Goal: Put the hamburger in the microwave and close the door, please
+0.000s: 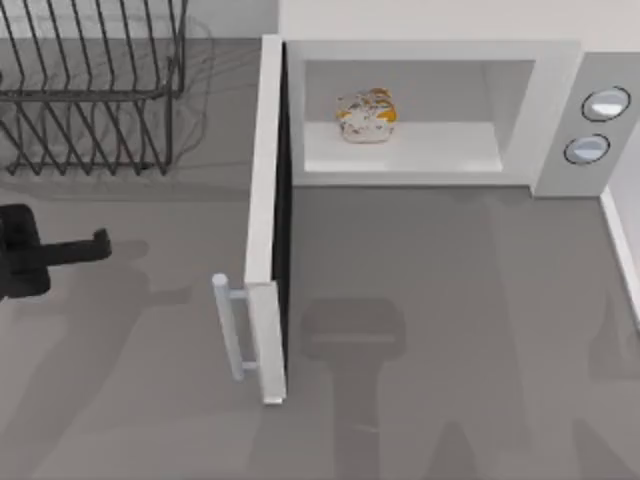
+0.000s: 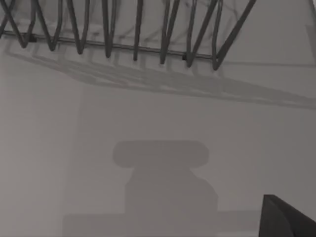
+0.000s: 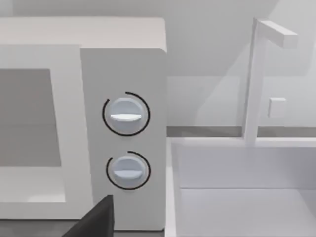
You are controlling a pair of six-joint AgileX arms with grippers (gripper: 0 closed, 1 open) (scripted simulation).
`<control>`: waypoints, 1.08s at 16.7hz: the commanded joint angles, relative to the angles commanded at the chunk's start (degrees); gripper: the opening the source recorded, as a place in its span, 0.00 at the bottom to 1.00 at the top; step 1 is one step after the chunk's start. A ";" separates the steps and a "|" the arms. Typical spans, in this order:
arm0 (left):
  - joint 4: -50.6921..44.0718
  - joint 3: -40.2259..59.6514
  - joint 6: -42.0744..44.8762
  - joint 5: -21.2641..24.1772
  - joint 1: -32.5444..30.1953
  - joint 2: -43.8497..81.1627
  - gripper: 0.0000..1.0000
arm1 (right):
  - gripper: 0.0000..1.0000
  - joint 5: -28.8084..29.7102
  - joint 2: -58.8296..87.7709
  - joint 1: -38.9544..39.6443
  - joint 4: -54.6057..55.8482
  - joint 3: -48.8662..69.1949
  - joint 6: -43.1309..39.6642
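Nearest to me, on the grey table (image 1: 450,330), there is only the shadow of an arm, and I think it belongs to the right arm above; a dark tip of the right tool (image 3: 96,219) shows in the right wrist view, which looks at the two round knobs (image 3: 126,114), but I cannot tell if it is released or clenched. A little farther, the door (image 1: 265,200) stands wide open, pointing toward me, with its bar handle (image 1: 232,330) on the outer side. At the left edge the left tool (image 1: 98,243) hovers low above the table, well apart from the handle; I cannot tell its state either. It is probably waiting there to push the door. Behind it stands a black wire rack (image 1: 90,90). Farthest, the hamburger (image 1: 366,116) already sits inside the microwave (image 1: 430,55), on the cavity floor, so only the closing remains.
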 joint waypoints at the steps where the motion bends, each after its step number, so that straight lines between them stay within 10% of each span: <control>1: -1.93 2.23 -1.27 -2.21 -2.86 3.26 0.00 | 1.00 0.00 0.00 0.00 0.00 0.00 0.00; 7: -8.85 10.21 -6.49 -8.91 -14.21 14.89 0.00 | 1.00 0.00 0.00 0.00 0.00 0.00 0.00; 18: -0.43 4.15 -6.35 -9.46 -14.19 18.26 0.00 | 1.00 0.00 0.00 0.00 0.00 0.00 0.00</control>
